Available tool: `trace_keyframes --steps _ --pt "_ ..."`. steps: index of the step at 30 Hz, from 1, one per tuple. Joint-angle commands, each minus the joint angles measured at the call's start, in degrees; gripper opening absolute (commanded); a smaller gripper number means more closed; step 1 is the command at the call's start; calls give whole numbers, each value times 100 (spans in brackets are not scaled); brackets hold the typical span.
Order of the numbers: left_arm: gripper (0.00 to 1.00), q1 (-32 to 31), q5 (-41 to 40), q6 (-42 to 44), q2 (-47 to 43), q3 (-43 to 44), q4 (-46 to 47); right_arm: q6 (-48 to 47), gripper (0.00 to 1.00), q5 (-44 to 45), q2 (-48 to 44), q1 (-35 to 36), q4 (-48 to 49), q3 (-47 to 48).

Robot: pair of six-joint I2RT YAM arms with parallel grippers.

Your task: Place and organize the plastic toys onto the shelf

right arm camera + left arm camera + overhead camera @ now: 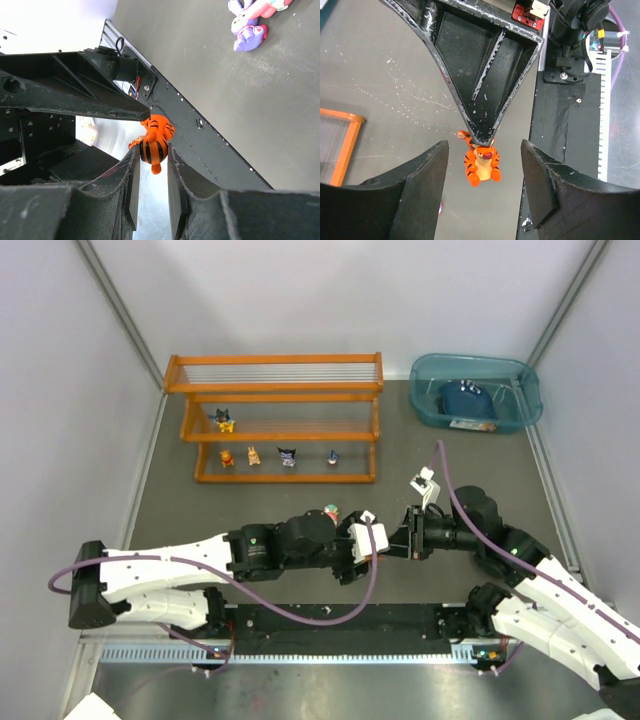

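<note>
My right gripper is shut on an orange striped tiger toy, held in the air above the table. In the left wrist view the same tiger hangs from the right gripper's tip. My left gripper is open, with a finger on each side of the tiger and not touching it. From above, both grippers meet near the table's front. The orange shelf holds several toys: a black-yellow one on the middle tier, and orange, tan and navy-white ones lower down.
A purple bunny and a pink toy lie together on the dark table; from above a pink-red toy peeks from behind the left arm. At the back right, a translucent teal bin holds a dark blue object.
</note>
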Motion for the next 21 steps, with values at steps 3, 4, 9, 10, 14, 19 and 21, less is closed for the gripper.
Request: trace_keyframes --steps 3,4,9,10,14,19,21 --pt "63 9 74 119 345 591 -567 -116 0 58 -41 49 82 225" --pt "62 9 65 110 397 618 -602 -124 0 58 -41 58 73 216" --pt "52 9 4 75 582 811 -848 -142 0 75 -41 58 73 190" --pt "50 9 -14 66 669 846 -884 -151 0 75 -32 58 73 181" --pt "47 9 -5 40 775 943 -937 -151 0 75 -41 58 64 163" --pt "45 9 65 57 889 1101 -1068 -142 0 111 -85 49 55 84" --pt "43 9 39 66 942 1197 -1156 -142 0 119 -102 49 47 75"
